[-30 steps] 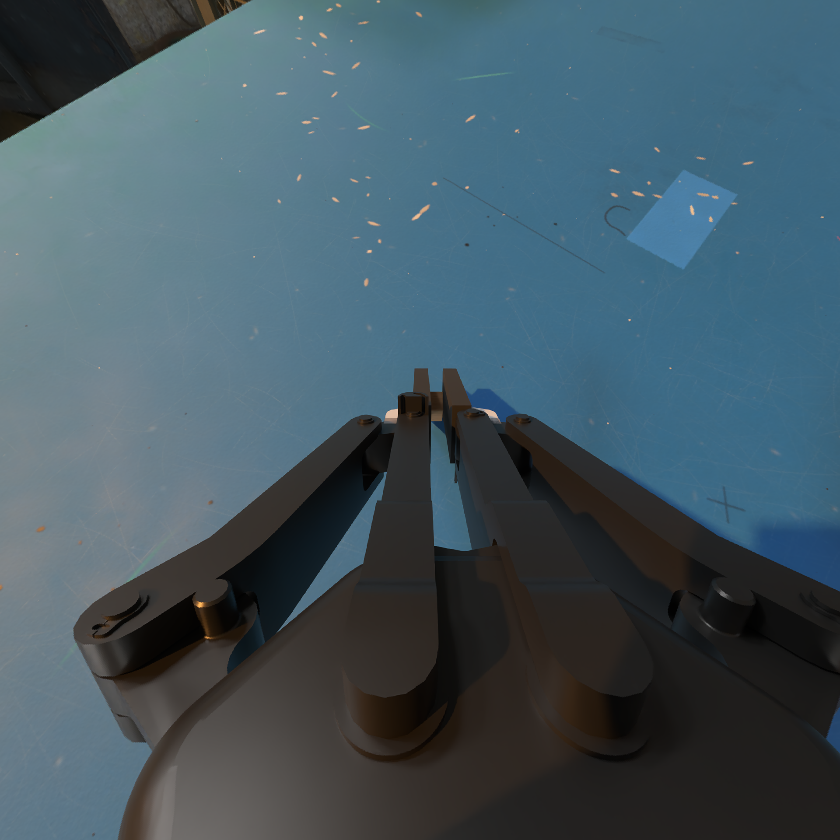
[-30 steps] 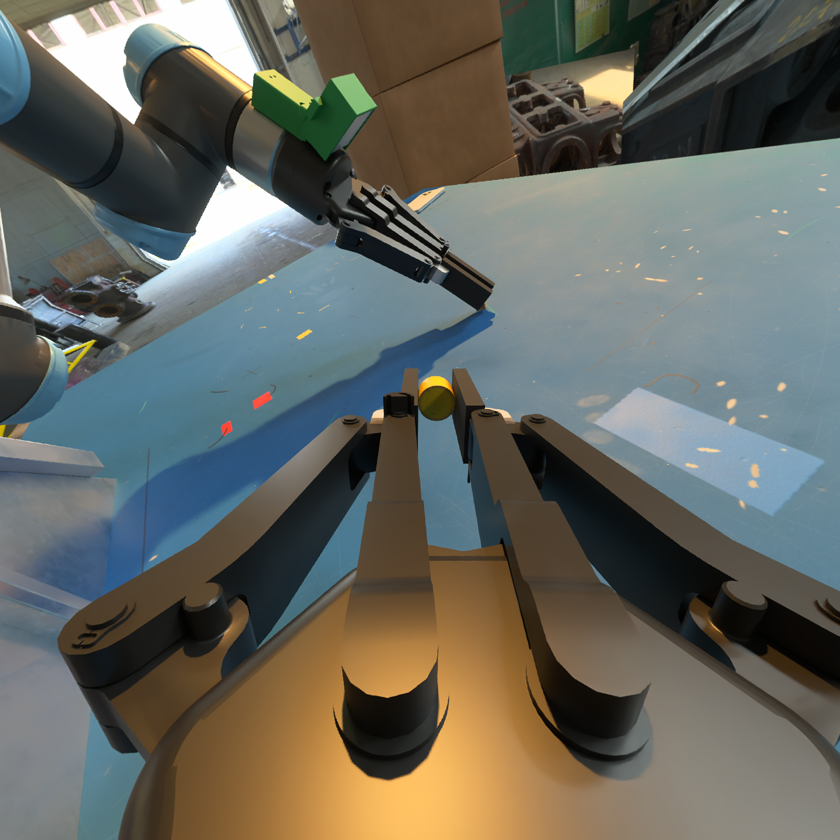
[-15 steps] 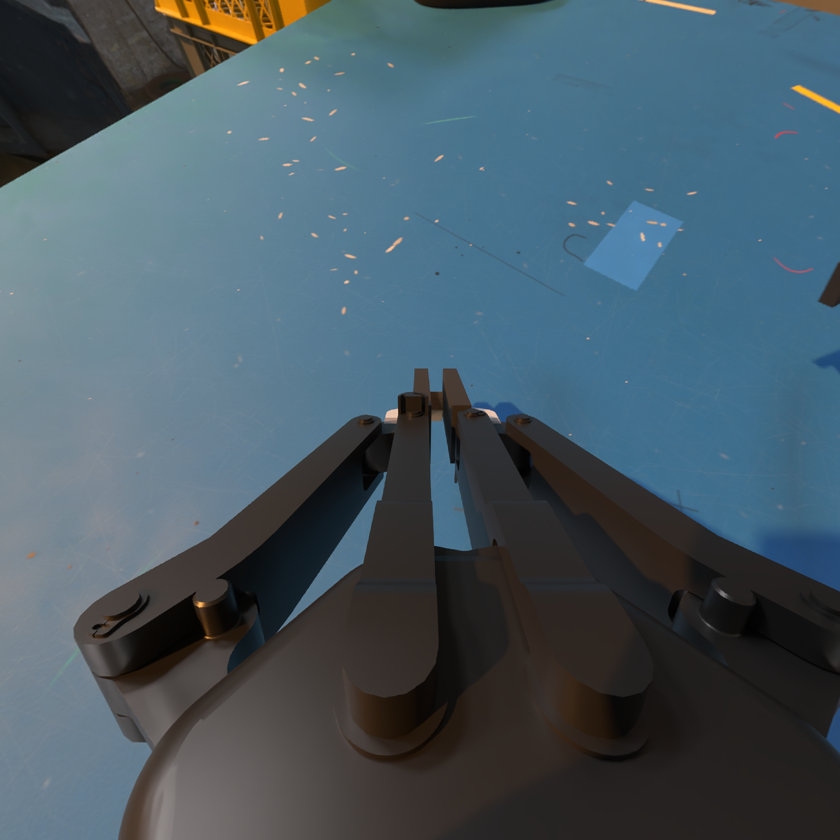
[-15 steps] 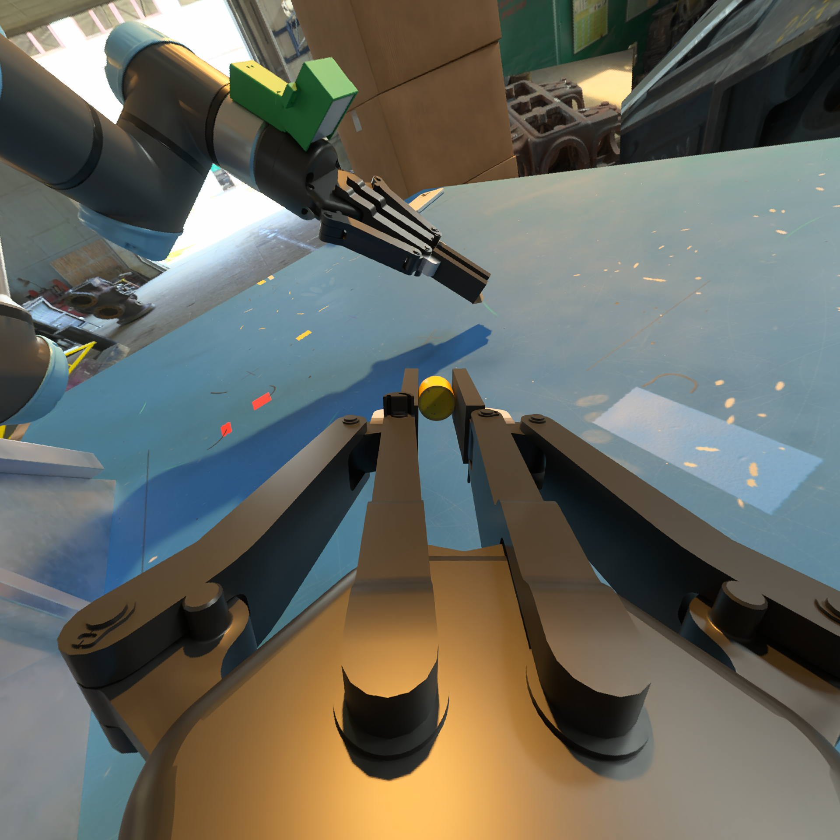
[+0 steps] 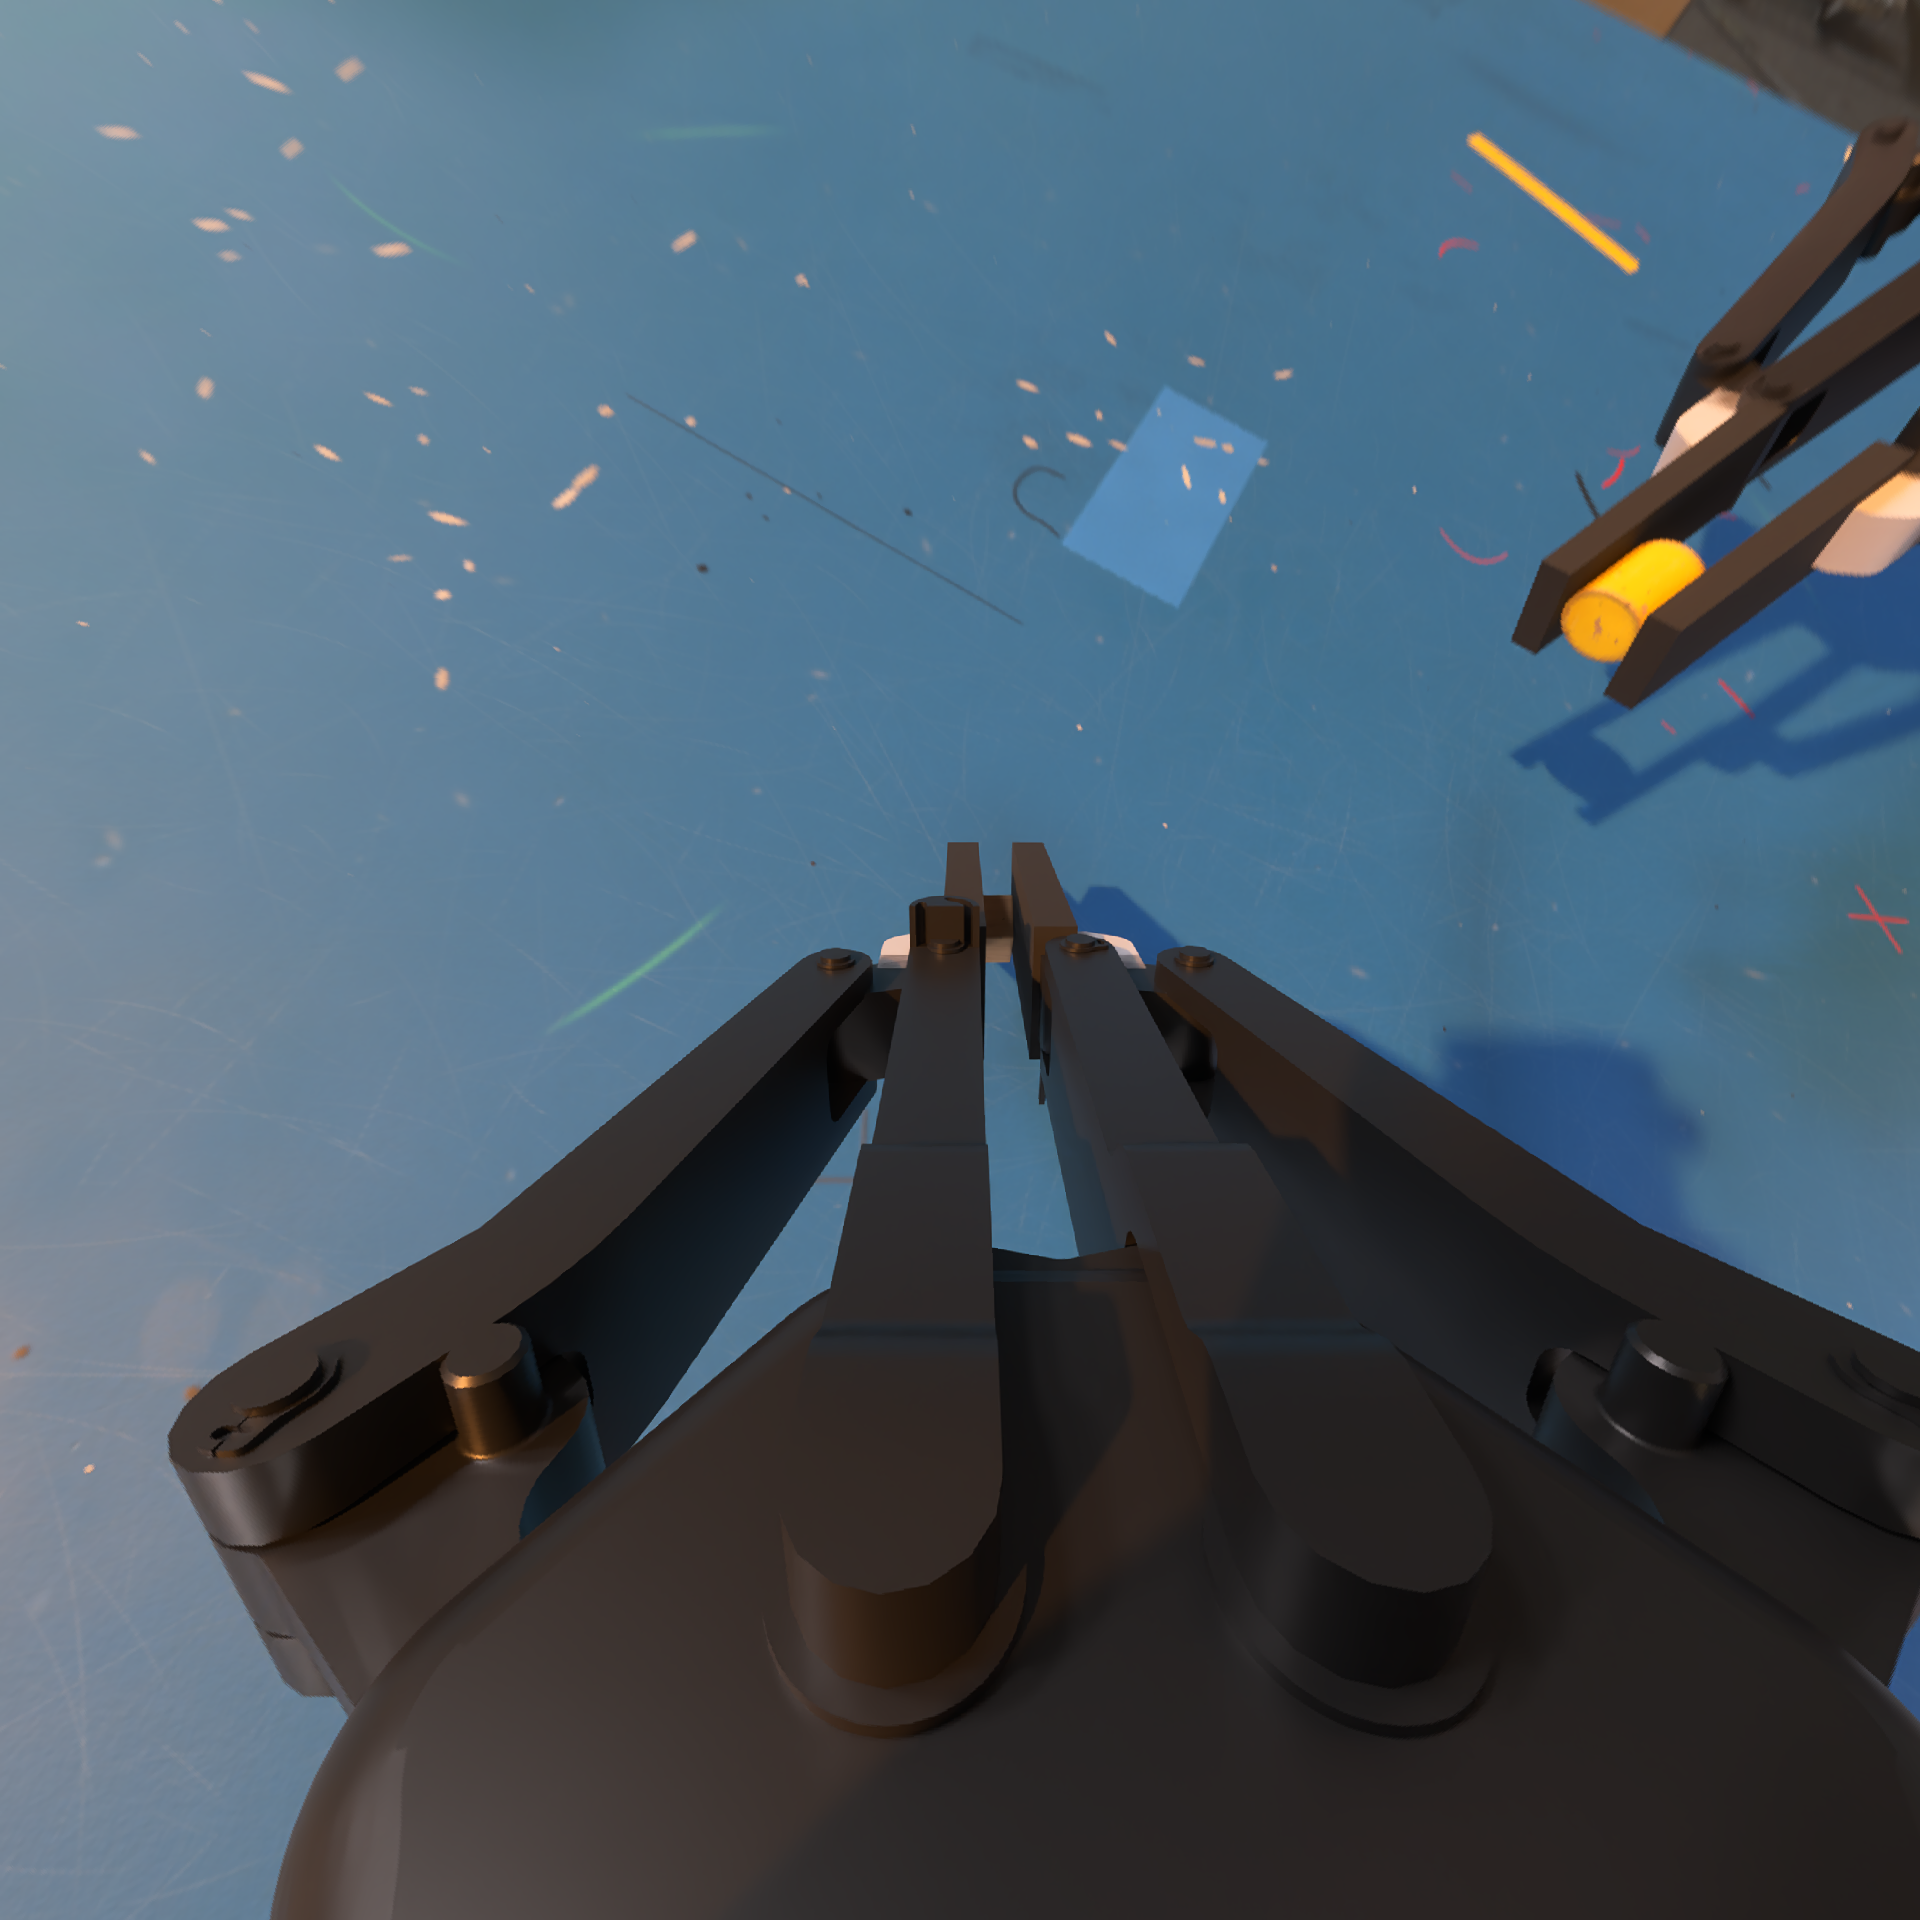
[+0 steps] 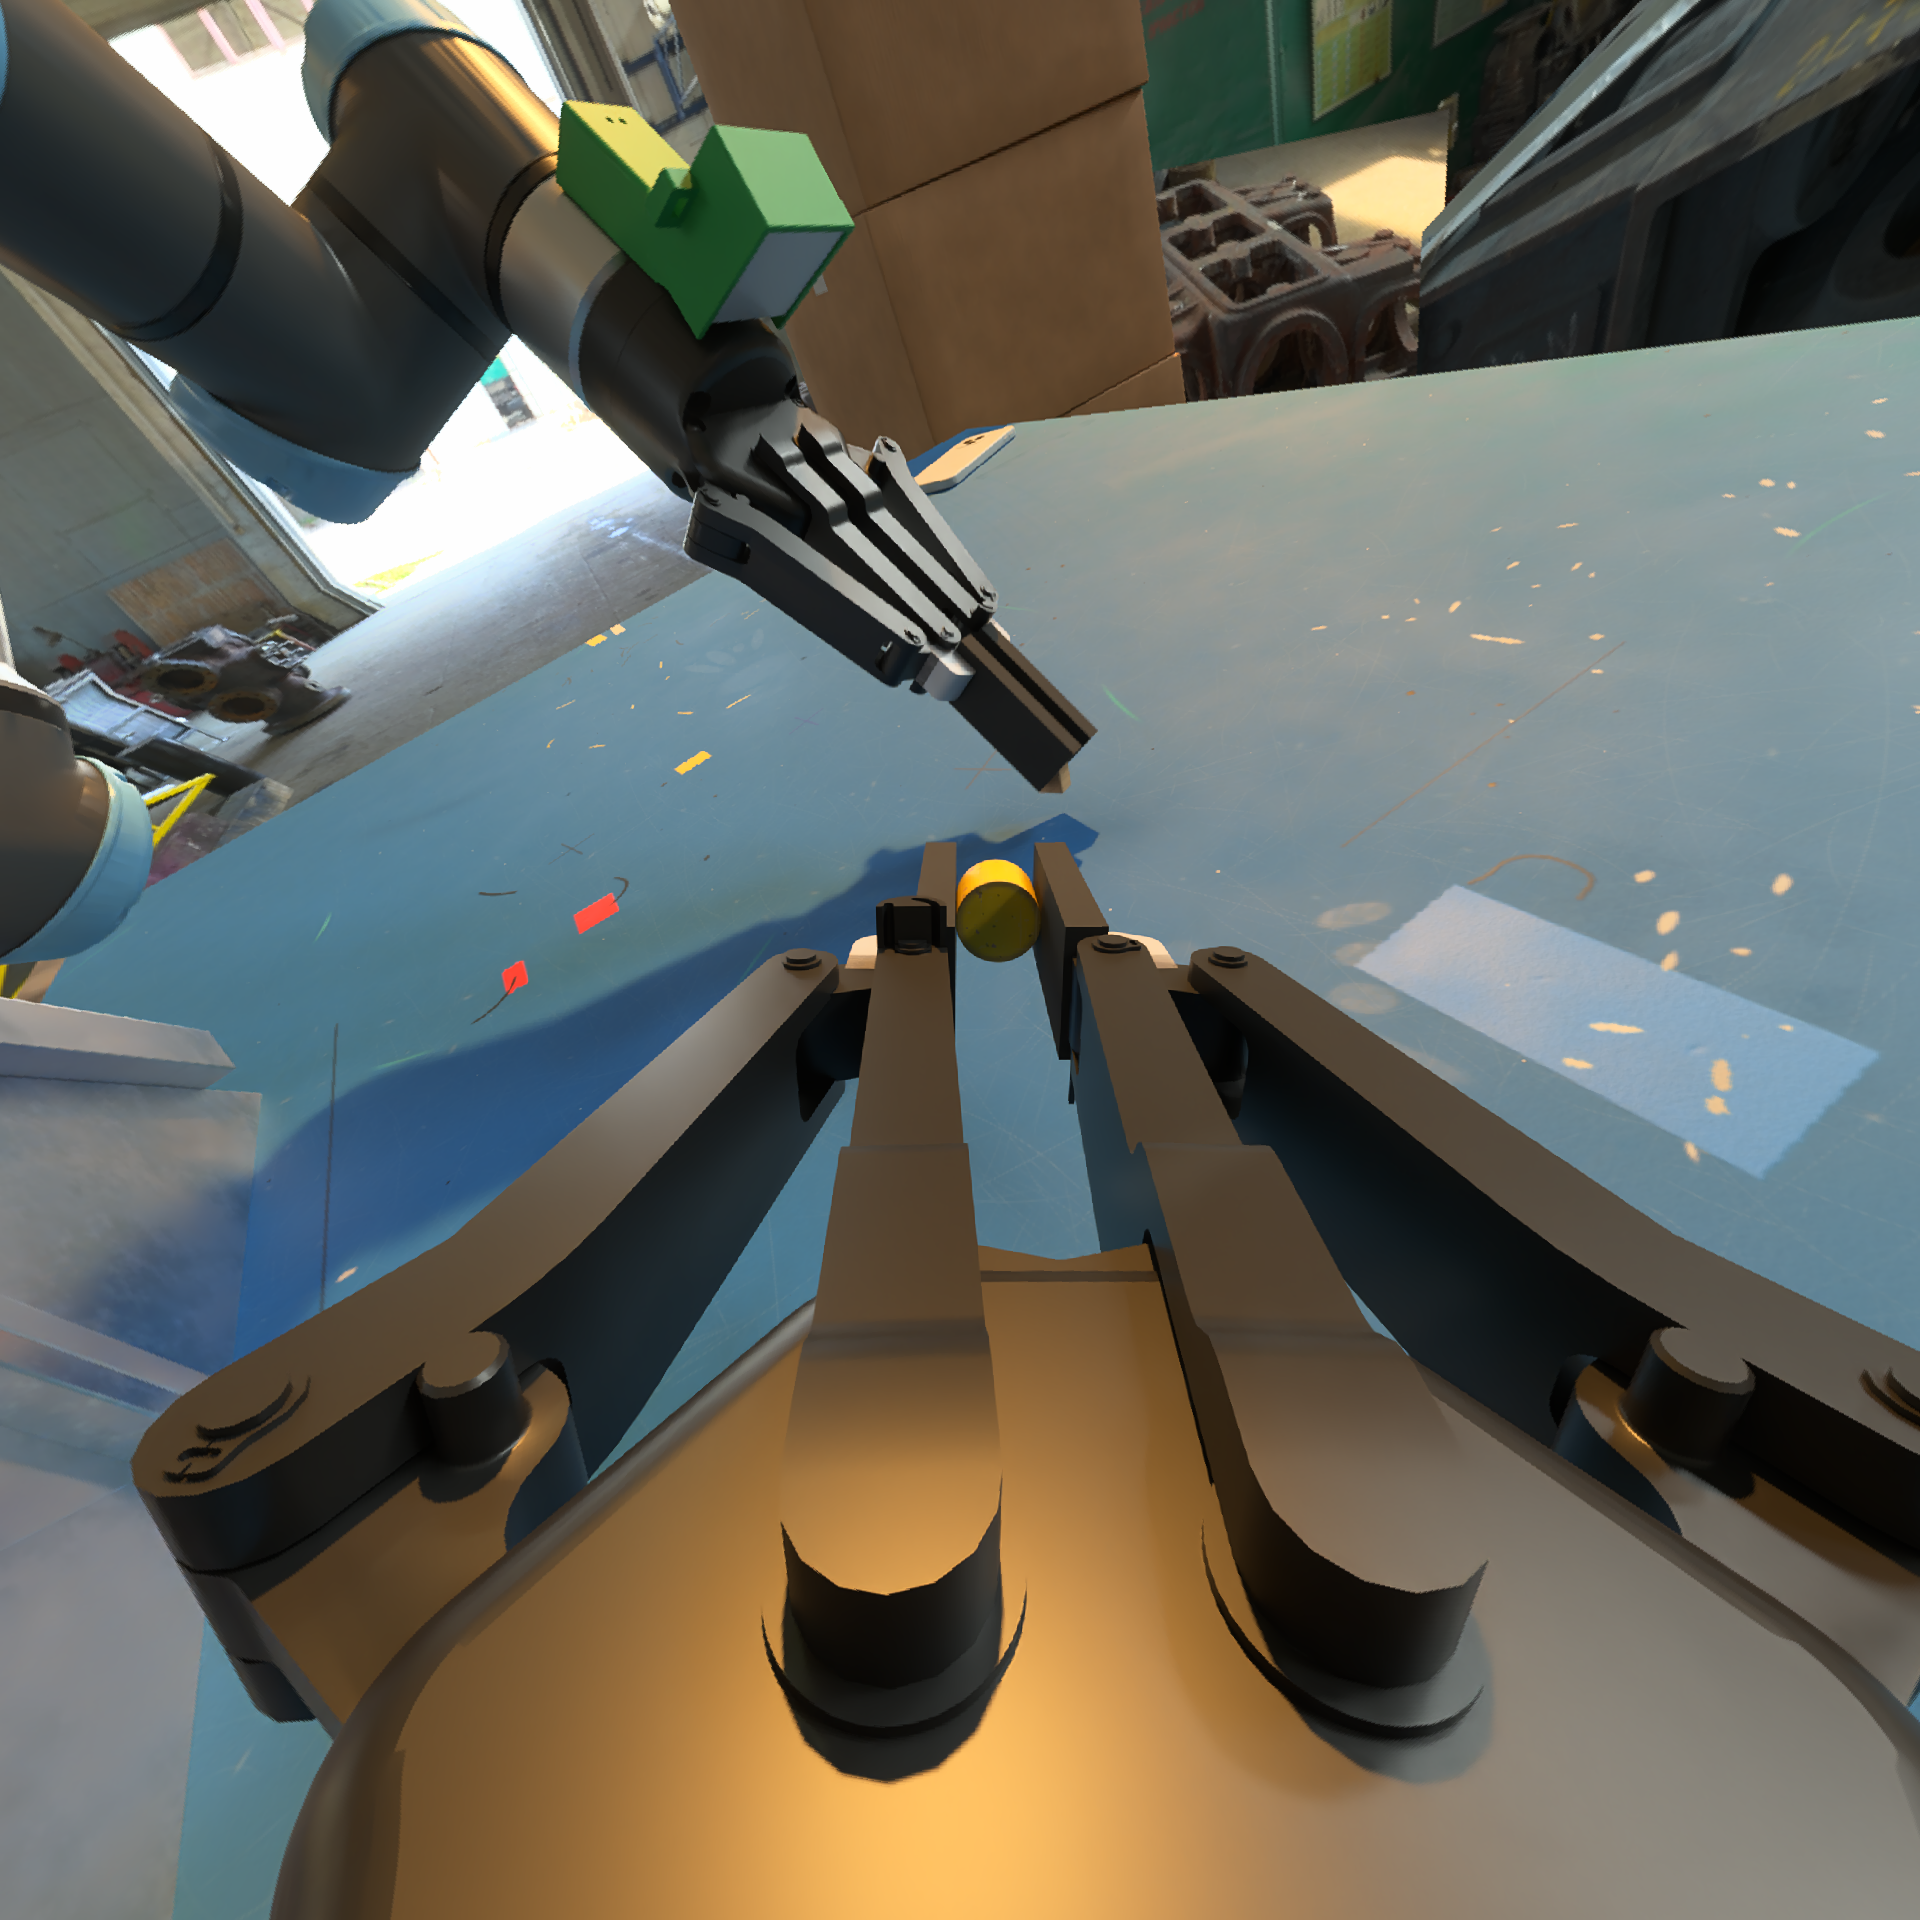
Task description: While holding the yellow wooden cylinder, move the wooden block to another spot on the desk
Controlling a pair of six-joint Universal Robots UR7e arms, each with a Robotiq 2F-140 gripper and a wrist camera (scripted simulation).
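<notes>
Currently the right gripper (image 6: 995, 883) clamps the yellow wooden cylinder (image 6: 995, 910) above the blue desk (image 6: 1455, 727). Farther off, the left gripper (image 5: 995, 883) pinches the wooden block (image 5: 997, 914), raised.

Blue surface (image 5: 520, 935) ahead of left gripper (image 5: 995, 868) open and flat, only flecks and scratch marks (nothing raised). Left gripper clear above surface, shadow below it. Obstacle on far right of left wrist view: right gripper (image 5: 1590, 649), jaws closed on yellow cylinder (image 5: 1626, 613), also off surface. Grippers apart, free gap between. Beyond surface edge: cardboard boxes (image 6: 966, 187), dark machinery (image 6: 1288, 281).
</notes>
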